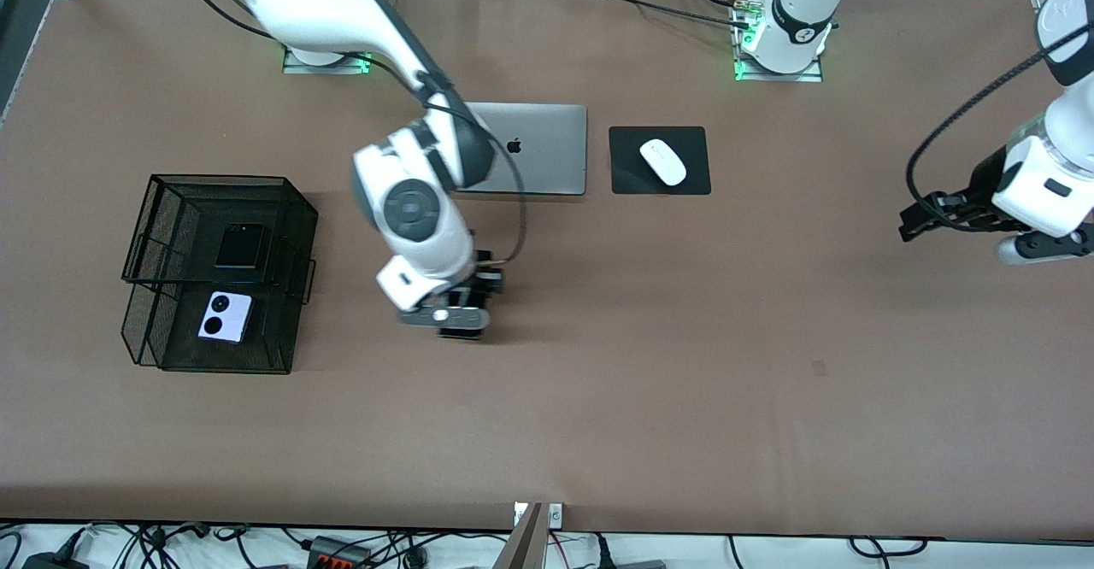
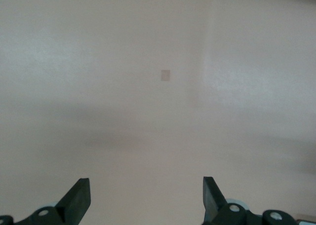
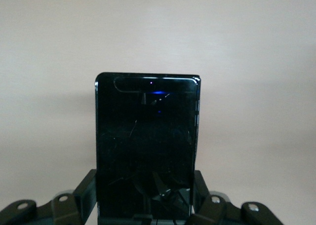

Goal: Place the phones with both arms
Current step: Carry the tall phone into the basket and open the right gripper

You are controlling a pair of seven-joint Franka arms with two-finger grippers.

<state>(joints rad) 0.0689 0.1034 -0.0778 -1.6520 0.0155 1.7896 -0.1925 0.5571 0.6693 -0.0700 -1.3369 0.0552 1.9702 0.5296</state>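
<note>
Right gripper [image 3: 145,205] clamps the long black phone [image 3: 147,146] by its edges; we judge it rigid, glossy, slip-prone. Left gripper [image 2: 145,200] waits, jaws apart.

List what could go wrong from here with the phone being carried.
1. The right gripper is shut on only one end of the long black phone, above bare table; it could pivot or slip and fall.
2. The wire basket already holds a black phone and a lilac-white phone, so the third might land on one or catch the rim.
The left gripper waits open over the table.
</note>
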